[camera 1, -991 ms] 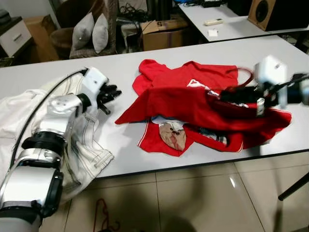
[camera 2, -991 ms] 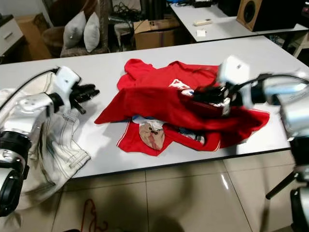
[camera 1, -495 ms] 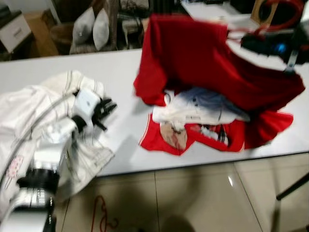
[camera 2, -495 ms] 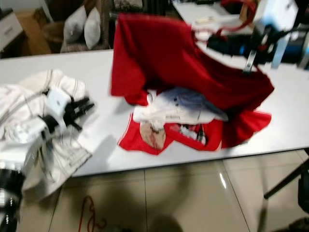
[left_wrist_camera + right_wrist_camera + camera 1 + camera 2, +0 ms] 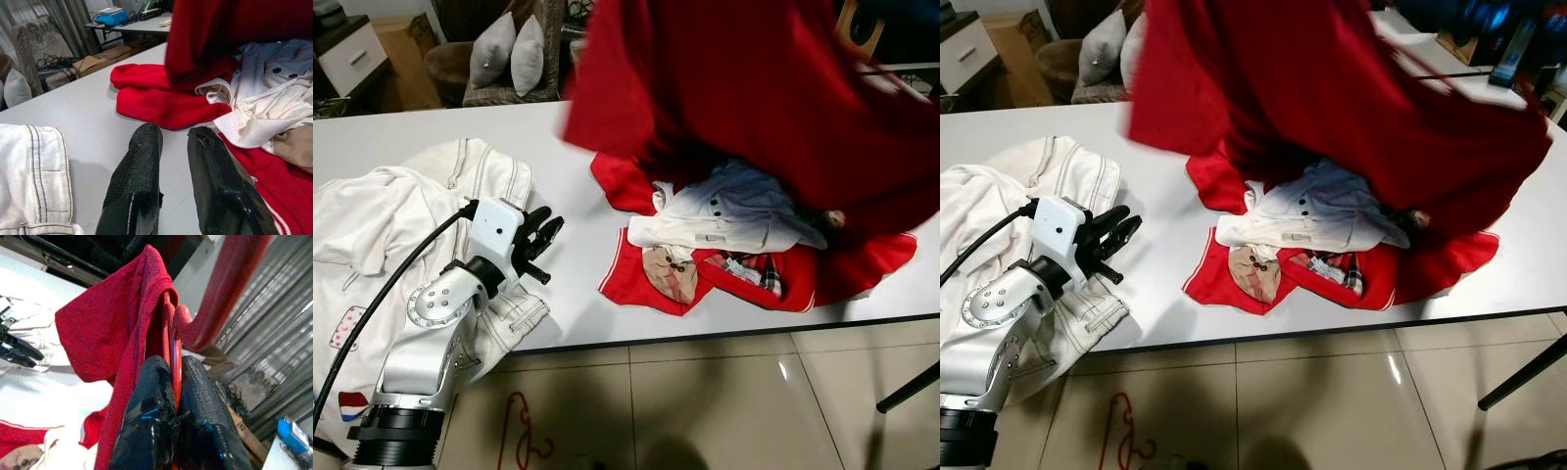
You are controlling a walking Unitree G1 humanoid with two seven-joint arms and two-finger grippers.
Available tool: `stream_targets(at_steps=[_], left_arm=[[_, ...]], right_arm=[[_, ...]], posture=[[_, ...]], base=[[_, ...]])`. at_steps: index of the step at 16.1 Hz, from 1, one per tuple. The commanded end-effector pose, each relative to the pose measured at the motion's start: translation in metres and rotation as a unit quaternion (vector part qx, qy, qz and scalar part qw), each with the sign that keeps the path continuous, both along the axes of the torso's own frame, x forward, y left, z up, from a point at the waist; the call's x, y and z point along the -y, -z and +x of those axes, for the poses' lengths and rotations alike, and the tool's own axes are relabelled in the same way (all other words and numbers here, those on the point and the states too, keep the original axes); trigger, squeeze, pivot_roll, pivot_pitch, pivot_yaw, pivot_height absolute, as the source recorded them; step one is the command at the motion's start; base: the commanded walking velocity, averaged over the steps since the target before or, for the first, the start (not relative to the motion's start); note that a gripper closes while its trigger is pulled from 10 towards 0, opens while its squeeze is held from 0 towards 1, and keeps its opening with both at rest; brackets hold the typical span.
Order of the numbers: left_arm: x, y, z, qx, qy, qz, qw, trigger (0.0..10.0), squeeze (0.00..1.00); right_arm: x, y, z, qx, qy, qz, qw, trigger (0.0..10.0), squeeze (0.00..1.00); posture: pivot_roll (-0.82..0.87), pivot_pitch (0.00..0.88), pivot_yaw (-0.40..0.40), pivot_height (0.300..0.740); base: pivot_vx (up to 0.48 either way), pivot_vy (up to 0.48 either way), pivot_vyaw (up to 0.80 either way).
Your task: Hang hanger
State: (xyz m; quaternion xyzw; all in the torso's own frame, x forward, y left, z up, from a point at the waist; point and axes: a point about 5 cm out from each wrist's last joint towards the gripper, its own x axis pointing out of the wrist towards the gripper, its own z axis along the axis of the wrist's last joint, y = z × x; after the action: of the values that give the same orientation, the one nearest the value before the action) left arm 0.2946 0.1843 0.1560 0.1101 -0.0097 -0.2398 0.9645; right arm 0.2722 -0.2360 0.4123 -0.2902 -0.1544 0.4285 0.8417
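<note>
The right gripper (image 5: 172,396) is clenched on the red hanger (image 5: 215,298), w/ a red shirt (image 5: 754,108) draped on it and lifted high above the white table (image 5: 401,132), hanging over the pile of clothes (image 5: 734,211) on the robot's right side. The left gripper (image 5: 543,240) is empty, its fingers (image 5: 139,166) a bit apart, low above the table just beside the white garment (image 5: 372,225) and well apart from the pile.

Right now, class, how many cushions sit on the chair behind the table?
2: a grey cushion and a paler cushion lean side by side on the wicker chair. More may be hidden.
</note>
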Motion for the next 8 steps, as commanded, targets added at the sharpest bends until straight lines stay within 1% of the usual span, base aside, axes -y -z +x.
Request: stream_targets(at_steps=[1,8], left_arm=[[-0.0020,-0.0045,-0.0002,0.007,-0.006,0.004,1.000,10.0,0.00],[-0.0020,-0.0045,-0.0002,0.007,-0.006,0.004,1.000,10.0,0.00]], right_arm=[[-0.0013,-0.0074,-0.0066,0.019,-0.007,0.001,1.000,10.0,0.00],[-0.0013,-0.0074,-0.0066,0.019,-0.007,0.001,1.000,10.0,0.00]], posture=[[-0.05,0.000,0.082,0.740],[-0.05,0.000,0.082,0.740]], base=[[0.000,0.000,0.00],[0.000,0.000,0.00]])
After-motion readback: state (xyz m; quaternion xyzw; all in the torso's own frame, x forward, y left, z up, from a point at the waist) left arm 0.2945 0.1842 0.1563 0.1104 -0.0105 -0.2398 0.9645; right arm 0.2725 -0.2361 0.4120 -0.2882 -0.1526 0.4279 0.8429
